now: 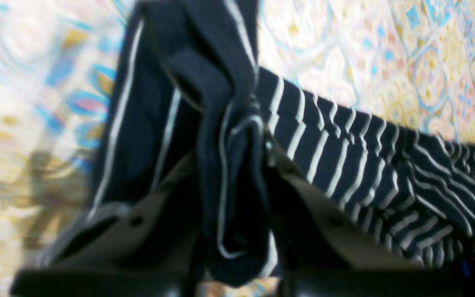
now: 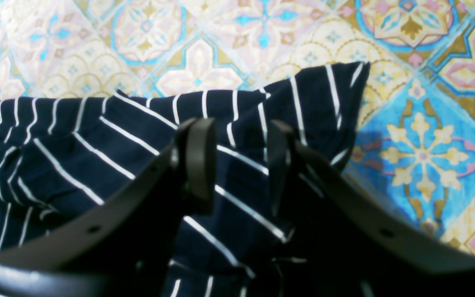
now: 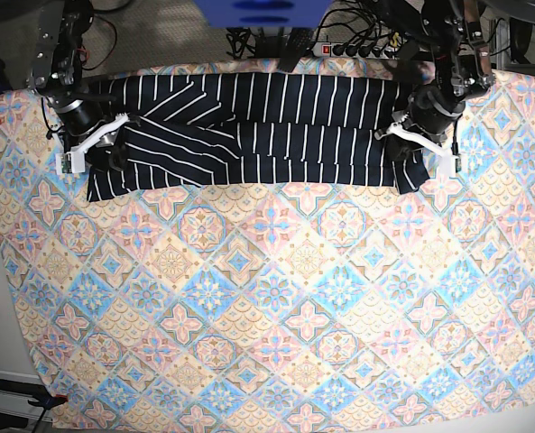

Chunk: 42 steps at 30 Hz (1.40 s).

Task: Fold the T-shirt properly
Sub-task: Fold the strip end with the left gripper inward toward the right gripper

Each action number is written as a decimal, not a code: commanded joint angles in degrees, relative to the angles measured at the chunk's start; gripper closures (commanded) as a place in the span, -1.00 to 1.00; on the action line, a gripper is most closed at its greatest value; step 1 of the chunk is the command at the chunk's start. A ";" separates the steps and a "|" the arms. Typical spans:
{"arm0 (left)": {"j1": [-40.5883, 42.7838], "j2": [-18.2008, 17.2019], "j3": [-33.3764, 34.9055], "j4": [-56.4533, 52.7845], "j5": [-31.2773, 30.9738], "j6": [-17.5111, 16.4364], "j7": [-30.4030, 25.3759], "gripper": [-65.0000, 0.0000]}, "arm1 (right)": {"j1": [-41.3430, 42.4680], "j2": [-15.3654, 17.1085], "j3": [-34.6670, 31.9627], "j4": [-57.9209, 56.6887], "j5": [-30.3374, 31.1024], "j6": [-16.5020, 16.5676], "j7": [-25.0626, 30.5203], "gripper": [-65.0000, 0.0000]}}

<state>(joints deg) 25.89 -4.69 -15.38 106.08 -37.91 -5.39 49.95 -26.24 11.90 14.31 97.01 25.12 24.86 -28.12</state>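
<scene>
- Right gripper [image 3: 114, 155]: at the left of the base view, over the left end of the T-shirt [image 3: 267, 126]; in the right wrist view the gripper [image 2: 237, 161] shows two dark fingers [image 2: 198, 161] spread apart with striped fabric visible in the gap between them; jaws released, clamped on nothing; the fingers are held well above the cloth near a folded corner, not touching it
- T-shirt: dark navy with thin white stripes; lies as a long band across the far part of the table, from the right gripper to the left gripper; its left portion has a flap folded over so that stripes run diagonally, the middle stripes run upright; in the right wrist view the T-shirt [image 2: 97, 165] ends in a corner pointing toward the top right, with patterned cloth beyond
- Patterned cloth [image 3: 276, 307]: pastel diamond floral tiles in blue, pink and yellow; covers the table under the shirt; the whole near part lies bare
- Left gripper [image 3: 411, 144]: at the right of the base view, on the right end of the shirt; in the left wrist view the gripper [image 1: 237, 165] is clenched on a bunched fold of the T-shirt [image 1: 344, 161]; the fabric stands up in a ridge between the jaws and trails off to the right; this view is blurred
- Power strip [image 3: 362, 47]: behind the table's far edge, among cables
</scene>
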 commanded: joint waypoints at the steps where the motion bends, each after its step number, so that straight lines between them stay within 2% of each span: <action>1: -0.18 0.95 0.74 1.04 -0.90 -0.55 -0.86 1.00 | -0.09 0.71 0.51 0.97 0.77 0.24 1.44 0.38; 6: -0.88 4.91 3.46 1.04 -0.90 -0.55 -0.86 1.00 | -0.09 0.71 0.42 0.97 0.77 0.24 1.44 0.38; 11: -1.49 6.75 5.75 0.86 -0.90 -0.46 -0.86 1.00 | -0.09 0.71 0.42 0.97 0.77 0.24 1.35 0.38; 25: -2.55 8.07 6.10 -4.85 -0.90 -0.46 -0.86 1.00 | -0.09 0.71 0.42 1.05 0.77 0.24 1.61 0.38; 28: -2.55 7.90 7.95 -4.85 -0.90 -0.46 -0.86 0.99 | 0.00 0.71 0.42 1.05 0.77 0.24 1.61 0.38; 36: -2.55 7.72 11.29 -4.50 -0.90 -0.46 -0.86 0.47 | 0.00 0.71 0.42 1.05 0.77 0.24 1.70 0.38; 42: -2.46 7.72 10.94 -4.41 -0.99 -0.46 -0.86 0.38 | -0.09 0.71 0.51 1.05 0.85 0.24 1.79 0.38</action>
<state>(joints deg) 23.51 2.90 -4.36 100.38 -37.98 -5.39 49.54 -26.39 11.92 14.35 97.01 25.15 24.86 -27.79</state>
